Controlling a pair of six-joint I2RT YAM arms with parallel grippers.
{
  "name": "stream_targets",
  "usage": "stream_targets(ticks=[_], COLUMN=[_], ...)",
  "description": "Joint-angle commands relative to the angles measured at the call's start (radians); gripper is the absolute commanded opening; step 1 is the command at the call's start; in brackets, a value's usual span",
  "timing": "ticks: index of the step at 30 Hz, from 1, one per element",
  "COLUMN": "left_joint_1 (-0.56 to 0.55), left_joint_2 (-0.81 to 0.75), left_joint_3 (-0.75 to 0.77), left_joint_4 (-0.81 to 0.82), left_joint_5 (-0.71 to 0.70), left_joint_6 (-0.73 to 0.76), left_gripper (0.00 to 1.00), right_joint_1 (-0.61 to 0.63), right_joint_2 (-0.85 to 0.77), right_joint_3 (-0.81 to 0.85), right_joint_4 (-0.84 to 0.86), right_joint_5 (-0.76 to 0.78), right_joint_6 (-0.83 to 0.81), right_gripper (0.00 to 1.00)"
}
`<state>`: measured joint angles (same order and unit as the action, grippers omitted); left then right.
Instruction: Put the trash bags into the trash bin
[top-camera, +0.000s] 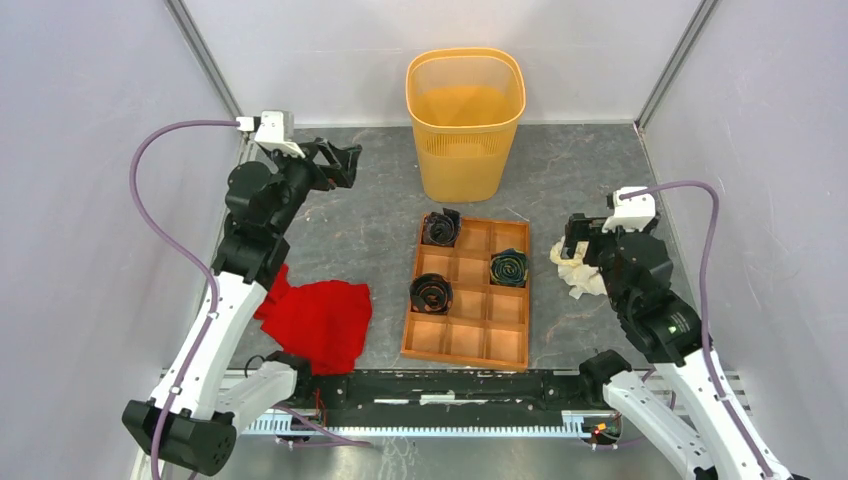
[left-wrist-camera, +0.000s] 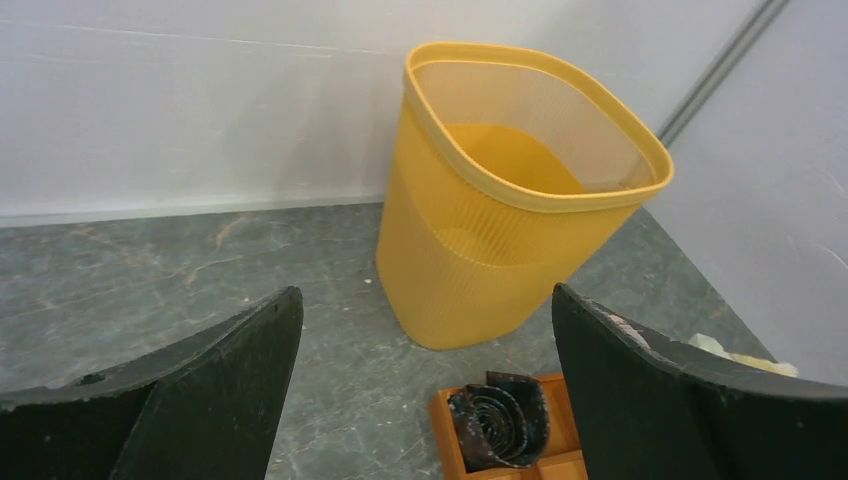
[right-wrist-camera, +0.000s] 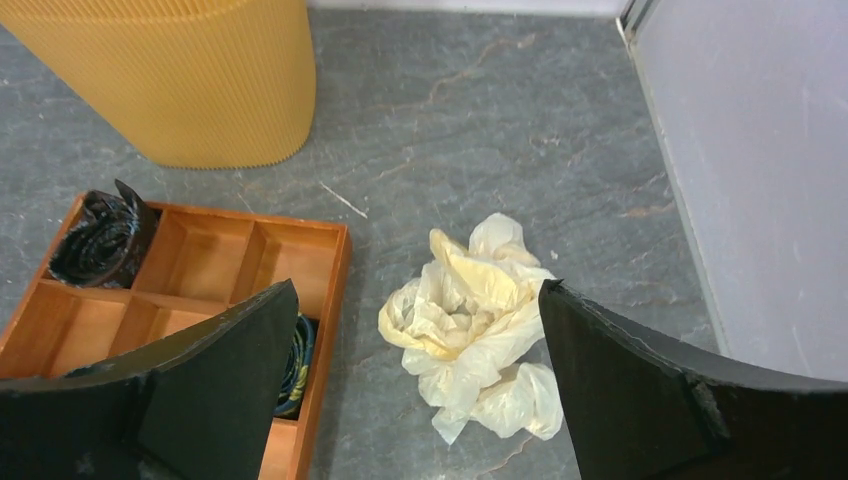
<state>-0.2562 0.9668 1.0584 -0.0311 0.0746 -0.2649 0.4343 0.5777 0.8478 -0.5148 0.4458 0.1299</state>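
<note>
**Operator:** Where's the bag?

**Spotter:** Your trash bag (top-camera: 578, 276) lies crumpled on the table (top-camera: 380, 225), just right of the compartment tray (top-camera: 468, 340). Your right gripper (top-camera: 577, 240) is over its far edge.

**Operator:** And the bin?

**Spotter:** The trash bin (top-camera: 465, 125) stands upright by the back wall, just beyond the tray. Three dark rolls (top-camera: 441, 228) sit in separate tray compartments. Your left gripper (top-camera: 345, 165) is left of the bin, apart from it. A red cloth (top-camera: 318, 320) lies beside that arm.

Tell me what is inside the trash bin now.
Nothing visible: the trash bin shows only its bare orange floor. The near wall covers the floor's front edge. The trash bag lies crumpled outside it.
</note>
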Motion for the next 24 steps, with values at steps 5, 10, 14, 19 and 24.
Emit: stream_targets(ticks=[5, 10, 14, 19, 24], left_joint_1=[-0.121, -0.181, -0.198, -0.201, -0.202], left_joint_2=[0.047, 0.066, 0.058, 0.056, 0.021], left_joint_3=[0.030, 0.044, 0.048, 0.079, 0.062], left_joint_4=[0.076, 0.076, 0.080, 0.066, 0.096], left_joint_5=[0.068, 0.097, 0.103, 0.138, 0.148], left_joint_6=[-0.023, -0.025, -0.031, -0.047, -0.062], left_gripper=[1.00, 1.00, 1.00, 1.00, 1.00], right_joint_1=[-0.011, -0.013, -0.014, -0.033, -0.240], right_joint_2=[0.029, 0.045, 0.084, 0.216, 0.357], right_joint_3=[-0.108, -0.167, -0.189, -0.142, -0.091], right_joint_4=[0.143, 0.217, 0.228, 0.161, 0.130], right_joint_5=[-0.071, -0.157, -0.135, 0.094, 0.041], right_joint_6=[0.045, 0.045, 0.078, 0.103, 0.156], right_gripper=[0.98, 0.98, 0.98, 0.98, 0.98])
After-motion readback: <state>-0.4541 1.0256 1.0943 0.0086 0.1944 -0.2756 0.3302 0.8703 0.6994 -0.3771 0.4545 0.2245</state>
